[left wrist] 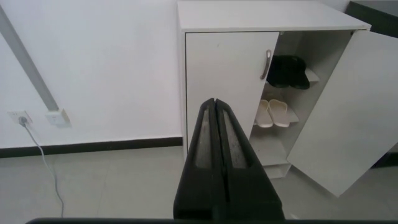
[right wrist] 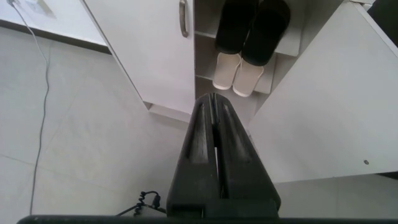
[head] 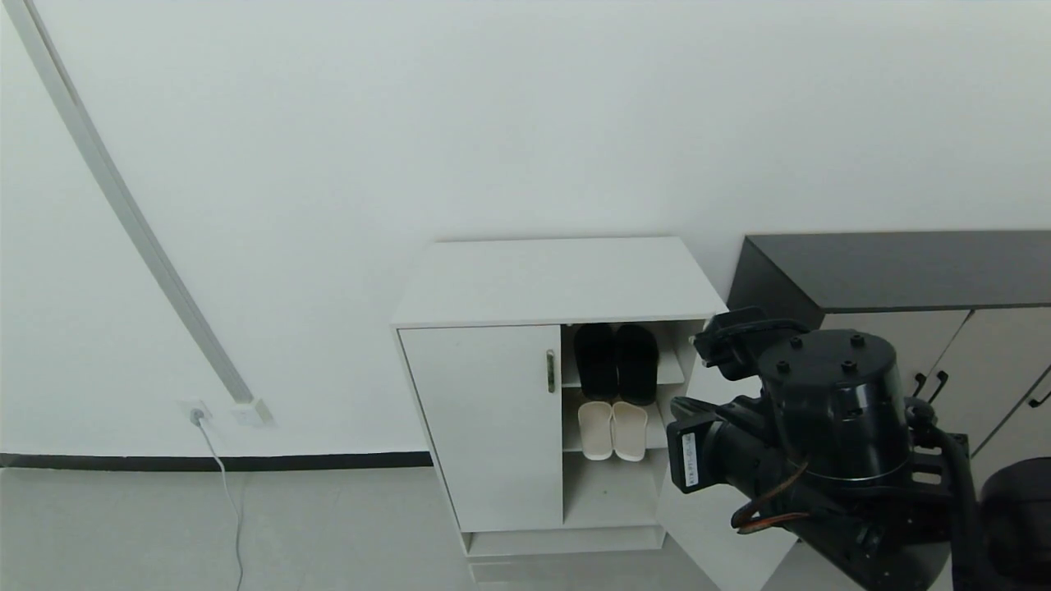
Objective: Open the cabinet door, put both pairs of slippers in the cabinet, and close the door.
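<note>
The white cabinet [head: 550,279] stands against the wall with its left door [head: 484,427] closed and its right door [left wrist: 348,112] swung wide open. Black slippers [head: 616,361] lie on the top shelf and white slippers [head: 612,431] on the shelf below. My left gripper [left wrist: 215,102] is shut and empty, held back from the cabinet, in front of the closed door. My right gripper [right wrist: 214,98] is also shut and empty. It hangs over the floor before the open compartment, with the black slippers [right wrist: 252,28], white slippers [right wrist: 237,73] and open door [right wrist: 323,112] beyond it.
A dark-topped sideboard [head: 895,267] stands right of the cabinet, close to the open door. A wall socket [head: 197,413] with a cable [head: 230,492] running down to the floor is at the left. Grey floor [head: 328,533] lies open before the cabinet.
</note>
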### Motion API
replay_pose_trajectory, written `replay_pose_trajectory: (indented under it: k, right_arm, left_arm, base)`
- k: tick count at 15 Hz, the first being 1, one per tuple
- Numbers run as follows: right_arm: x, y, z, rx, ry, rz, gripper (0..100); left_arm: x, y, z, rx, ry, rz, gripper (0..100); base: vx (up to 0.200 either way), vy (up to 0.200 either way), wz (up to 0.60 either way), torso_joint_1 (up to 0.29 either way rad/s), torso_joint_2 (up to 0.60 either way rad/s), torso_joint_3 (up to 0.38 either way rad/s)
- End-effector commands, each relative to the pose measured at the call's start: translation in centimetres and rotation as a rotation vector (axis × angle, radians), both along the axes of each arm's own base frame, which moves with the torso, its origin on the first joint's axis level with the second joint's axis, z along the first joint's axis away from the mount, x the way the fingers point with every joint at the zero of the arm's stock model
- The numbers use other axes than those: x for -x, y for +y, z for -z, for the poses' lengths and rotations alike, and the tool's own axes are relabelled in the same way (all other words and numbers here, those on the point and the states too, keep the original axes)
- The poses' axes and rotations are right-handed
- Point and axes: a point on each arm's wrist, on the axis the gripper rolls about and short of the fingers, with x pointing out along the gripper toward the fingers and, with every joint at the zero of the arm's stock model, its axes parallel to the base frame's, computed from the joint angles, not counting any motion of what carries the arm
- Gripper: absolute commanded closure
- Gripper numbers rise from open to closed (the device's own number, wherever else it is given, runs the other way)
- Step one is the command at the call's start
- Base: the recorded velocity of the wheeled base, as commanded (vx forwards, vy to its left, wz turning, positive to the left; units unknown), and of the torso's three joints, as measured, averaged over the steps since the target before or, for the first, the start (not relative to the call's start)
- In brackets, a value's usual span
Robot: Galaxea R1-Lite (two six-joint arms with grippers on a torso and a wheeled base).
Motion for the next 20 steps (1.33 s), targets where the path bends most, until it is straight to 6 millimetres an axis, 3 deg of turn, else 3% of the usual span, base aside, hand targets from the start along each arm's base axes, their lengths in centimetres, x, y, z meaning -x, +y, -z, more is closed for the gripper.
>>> replay_pose_trajectory:
  k: [1,6,12,20]
  right_arm:
    - [0.0,0.0,0.1,0.003,0.003,-0.001,100]
    - [0.1,0.0,0.6,0.037,0.008,-0.008,100]
    - [0.0,0.0,0.6,0.035,0.007,-0.008,100]
    - [-0.6,-0.3,1.1,0.05,0.019,0.015,100]
  left_arm:
    - [0.0,0.0,0.0,0.0,0.001,0.0,100]
    - [0.0,0.0,0.0,0.0,0.001,0.0,100]
    - [0.0,0.0,0.0,0.0,0.001,0.0,100]
    - [0.0,0.0,0.0,0.002,0.002,0.0,100]
  base:
    - [0.0,0.0,0.0,0.0,0.0,0.0]
    - [0.0,0.0,0.0,0.0,0.0,0.0]
    - [0.0,0.0,-0.6,0.003,0.0,0.002]
    - [-0.025,0.0,0.0,0.001,0.0,0.001]
